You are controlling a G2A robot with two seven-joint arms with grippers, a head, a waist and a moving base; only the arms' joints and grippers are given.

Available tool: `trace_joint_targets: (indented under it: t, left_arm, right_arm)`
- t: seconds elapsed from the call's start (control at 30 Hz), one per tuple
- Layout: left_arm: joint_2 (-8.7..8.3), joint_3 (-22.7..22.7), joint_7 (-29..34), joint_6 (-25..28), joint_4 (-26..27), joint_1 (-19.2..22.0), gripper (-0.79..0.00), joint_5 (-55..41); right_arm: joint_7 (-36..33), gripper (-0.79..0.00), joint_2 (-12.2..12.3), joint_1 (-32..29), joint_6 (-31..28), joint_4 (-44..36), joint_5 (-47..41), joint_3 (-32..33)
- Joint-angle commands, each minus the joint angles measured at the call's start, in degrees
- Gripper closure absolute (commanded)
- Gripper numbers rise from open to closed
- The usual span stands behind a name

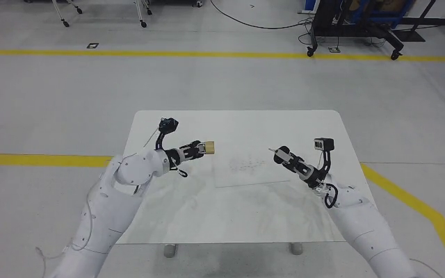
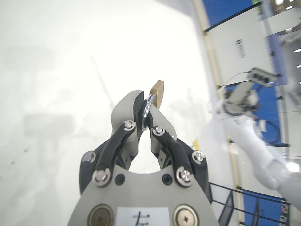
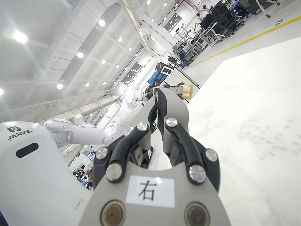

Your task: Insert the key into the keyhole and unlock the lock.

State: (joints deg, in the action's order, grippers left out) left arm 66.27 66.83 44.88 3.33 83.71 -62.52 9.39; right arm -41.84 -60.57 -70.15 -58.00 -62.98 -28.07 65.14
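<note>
- The left gripper (image 2: 146, 106) hovered over the table's (image 1: 236, 215) left half. It was clamped on the silver shackle (image 2: 150, 99) of the lock (image 2: 158, 92), whose brass body jutted towards the other arm.
- The right gripper (image 3: 158, 95) hung opposite, well apart, its fingers pinched together on the key (image 1: 270, 149), whose thin tip pointed at the lock.
- Each gripper's base bore a white label (image 3: 150, 191) with one printed character.

Lit brightly and evenly from rows of round ceiling lamps (image 3: 80, 54) high above the table (image 1: 236, 132). Glares off the table's white top, washing it nearly featureless toward its far edge. The yellow floor line (image 3: 247, 40) beyond the table runs straight. Grey specks (image 1: 243, 165) mid-table: perhaps scuffs, perhaps shading.
</note>
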Motion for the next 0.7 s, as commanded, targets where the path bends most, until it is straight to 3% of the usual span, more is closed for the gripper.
trace_joint_targets:
  t: [0.0,0.17,0.33,0.47,0.67]
  left_arm:
    - [0.01,0.03,0.54,0.09,0.01,-0.04,0.000,-0.64]
    - [0.11,0.21,0.11,0.20,0.58,-0.66,0.000,-2.84]
    - [0.43,1.74,1.55,2.10,-2.08,-2.48,0.000,-15.25]
    - [1.36,-0.87,3.81,3.99,-6.74,-0.34,0.000,-21.32]
    - [2.56,-6.32,6.42,7.52,-11.65,3.85,0.000,-19.30]
  right_arm:
    - [0.00,0.000,0.00,0.00,0.00,0.00,0.00,0.00]
    - [0.00,0.000,0.00,0.00,0.00,0.00,0.00,0.00]
    - [2.32,0.000,-1.05,1.28,3.12,0.87,-1.28,-2.21]
    - [1.02,0.000,-2.79,6.04,4.80,3.04,-5.46,-5.97]
    - [1.42,0.000,-5.79,13.63,7.01,8.70,-7.45,-10.91]
